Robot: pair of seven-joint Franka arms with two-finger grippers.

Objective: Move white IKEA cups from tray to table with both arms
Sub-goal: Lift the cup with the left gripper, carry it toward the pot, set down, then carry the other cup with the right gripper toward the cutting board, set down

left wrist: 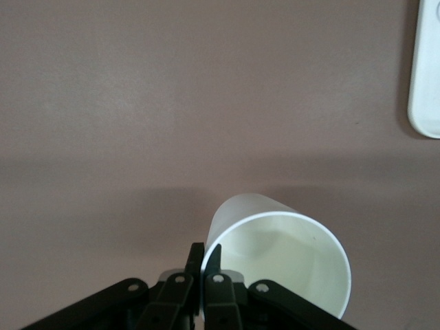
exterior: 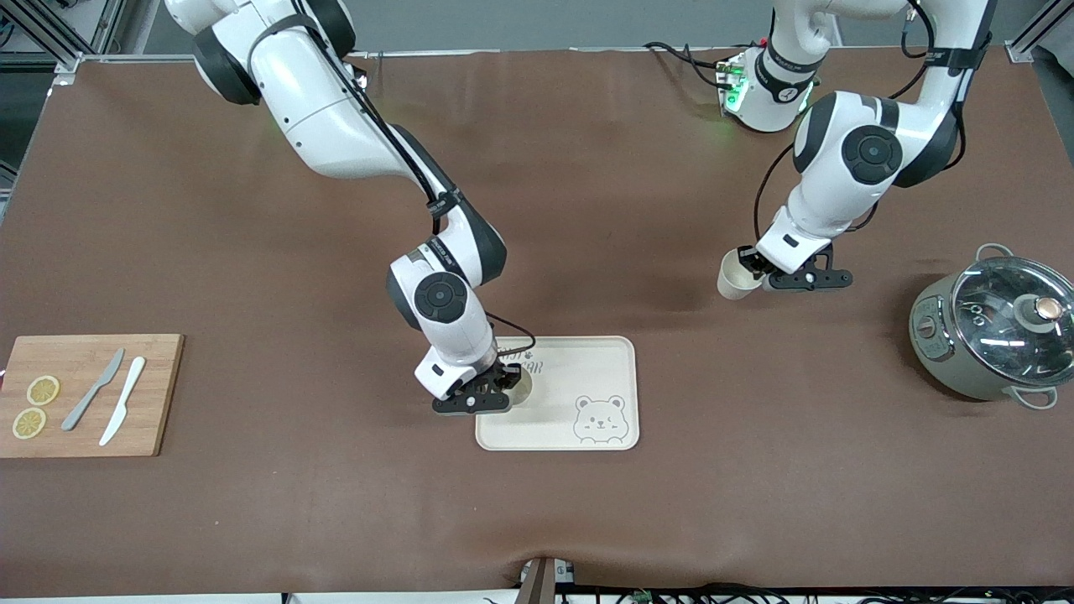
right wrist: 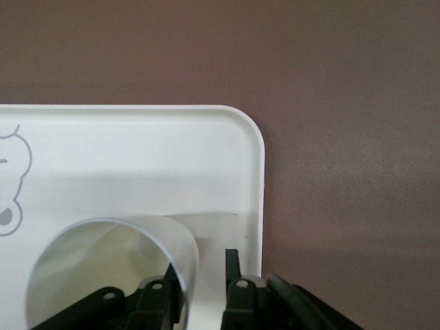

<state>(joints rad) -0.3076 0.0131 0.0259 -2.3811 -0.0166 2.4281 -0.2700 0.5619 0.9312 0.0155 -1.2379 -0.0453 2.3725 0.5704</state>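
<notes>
A wooden board (exterior: 92, 394) lies at the right arm's end of the table (exterior: 336, 520). It holds two lemon slices (exterior: 35, 406) and two knives (exterior: 109, 399).

Next comes the cream tray (exterior: 587, 369) with a bear face drawn on it. The first cup (right wrist: 103, 261) is small, white and plain, with no handle. It stands on the tray close to the tray's rounded corner and raised edge, at the side toward the right arm's end. The right gripper (right wrist: 206, 268) is down at this cup. Its jaws are open, one finger inside the cup and one outside, with a little gap by the thin wall. Most of the tray is bare.

The second cup (left wrist: 282, 254) looks the same. The left gripper (left wrist: 205, 251) pinches its rim tight and holds it tipped over bare brown table, well apart from the tray.

A grey-green pot (exterior: 990, 335) with a glass lid sits at the left arm's end.
</notes>
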